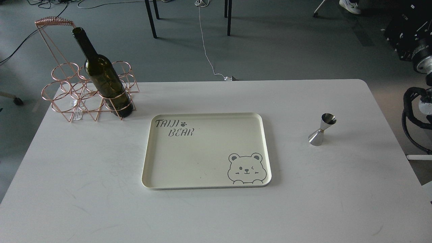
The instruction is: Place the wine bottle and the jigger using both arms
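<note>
The wine bottle (103, 77) is dark olive-green and stands upright, leaning slightly, in the front right ring of a copper wire rack (72, 94) at the table's back left. Nothing holds it. The jigger (321, 130) is shiny steel and stands alone on the white table at the right. My left arm and its gripper are out of view. Thick black and silver parts of my right arm (416, 50) show at the right edge, beyond the table. Its gripper shows in the top right corner.
A cream tray (206, 184) printed with "TAIJI BEAR" and a bear face lies in the middle of the white table (84, 202). Black cables (410, 114) hang at the right edge. Chair legs and a white cord are on the floor behind.
</note>
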